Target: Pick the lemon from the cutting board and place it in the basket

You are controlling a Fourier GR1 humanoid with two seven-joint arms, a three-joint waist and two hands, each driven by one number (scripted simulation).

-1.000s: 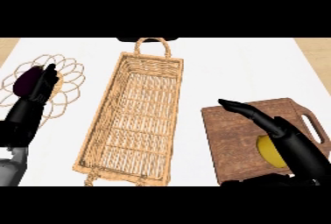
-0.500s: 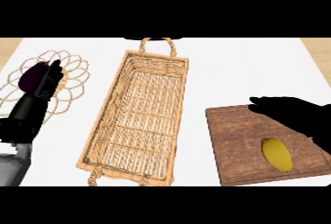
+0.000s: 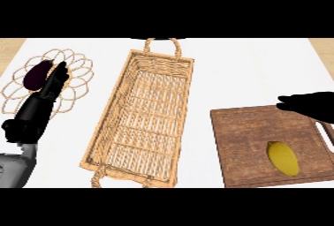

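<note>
A yellow lemon (image 3: pixel 284 158) lies on the brown wooden cutting board (image 3: pixel 248 141) at the lower right. My right hand (image 3: pixel 315 105) hovers over the board's far right corner, apart from the lemon; how its fingers stand is unclear. The long wicker basket (image 3: pixel 111 128) with loop handles sits in the middle, holding nothing. My left hand (image 3: pixel 51 85) rests open at the left, fingers straight and pointing away over a wire trivet.
A round looped wire trivet (image 3: pixel 77 73) lies at the far left with a dark purple eggplant (image 3: pixel 36 74) on it, beside my left fingers. The white counter ends in tan edges at the far corners.
My right hand has moved from in front of the lemon to the far right of the board, leaving the lemon uncovered. The left hand has stayed where it was.
</note>
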